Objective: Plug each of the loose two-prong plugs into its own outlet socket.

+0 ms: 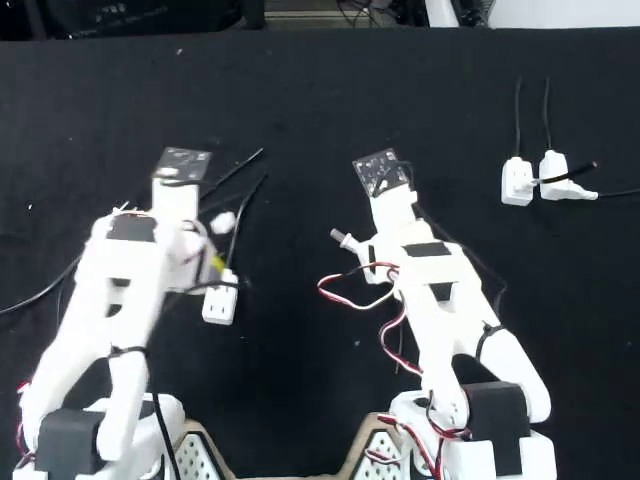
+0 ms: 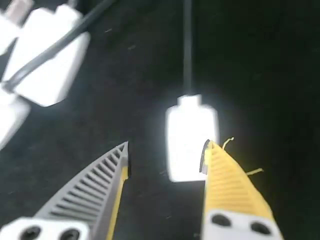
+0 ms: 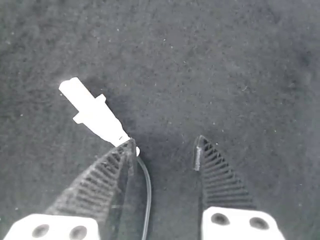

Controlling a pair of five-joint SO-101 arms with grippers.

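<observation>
A white outlet socket [image 1: 218, 300] on a black cord lies on the black table by my left arm. In the left wrist view this socket [image 2: 191, 135] sits just past my left gripper [image 2: 166, 147], which is open, its yellow finger [image 2: 227, 185] touching the socket's edge. More white plug pieces [image 2: 50, 55] crossed by a black cable lie beyond. A small white two-prong plug [image 3: 95, 117] lies flat by the tip of one finger of my right gripper [image 3: 165, 150], which is open and holds nothing. The same plug [image 1: 345, 238] shows beside my right arm.
Two white socket blocks [image 1: 517, 180] [image 1: 555, 178] with black cords sit at the far right of the table. Black cables [image 1: 240, 195] run away from the left arm. Red and white wires [image 1: 350, 285] loop off the right arm.
</observation>
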